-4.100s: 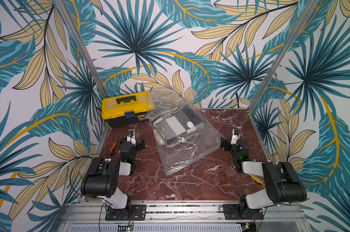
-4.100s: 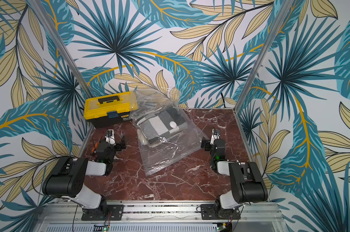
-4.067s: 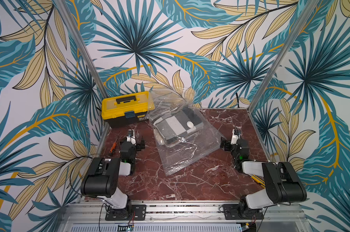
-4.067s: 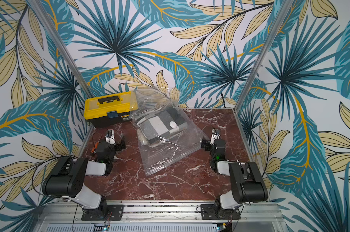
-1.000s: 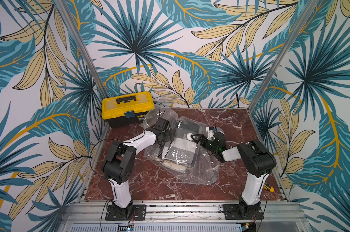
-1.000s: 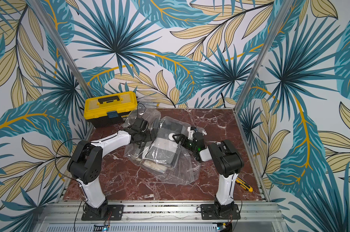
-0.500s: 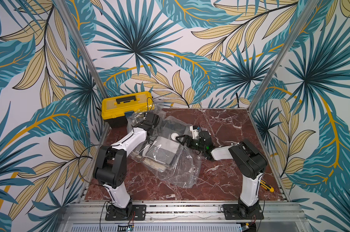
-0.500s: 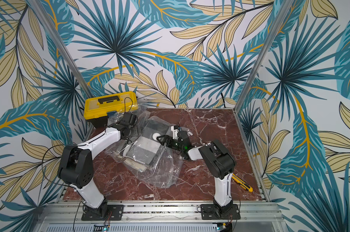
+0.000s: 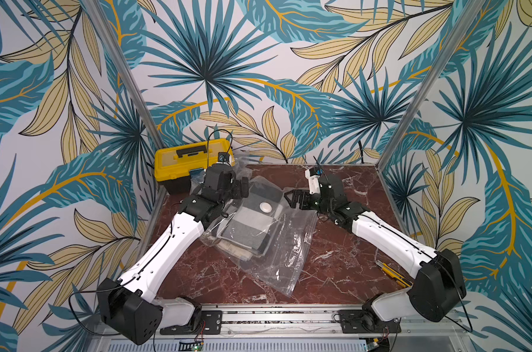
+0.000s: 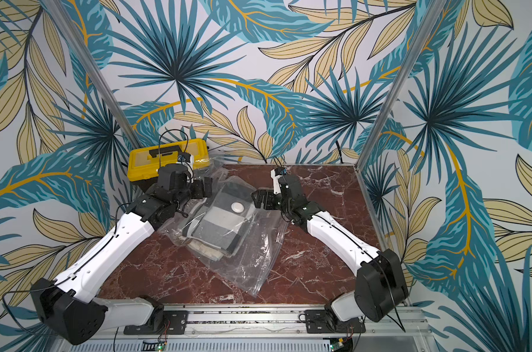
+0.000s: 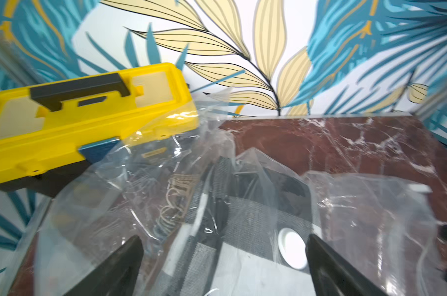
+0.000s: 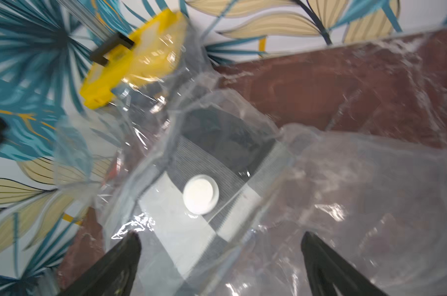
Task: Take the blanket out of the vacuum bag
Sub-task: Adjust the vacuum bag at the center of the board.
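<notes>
**Left fingers (image 11: 120, 264) and right fingers (image 12: 330, 269) wide open; blanket (image 9: 243, 233) in vacuum bag (image 9: 277, 253)**

You have nothing gripped on either side. The vacuum bag lies crumpled on the surface (image 9: 335, 274), below and between both pairs of fingers, with the folded blanket inside it. Its white valve (image 9: 265, 208) sits between the two pairs. The yellow toolbox (image 9: 182, 161) stands just behind the left fingers.

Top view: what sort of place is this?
Likely a staged robot-lab booth: leaf-print wallpaper panels framed by aluminium posts, a red-brown marble-look tabletop, and white robot arms bolted to a metal rail.
</notes>
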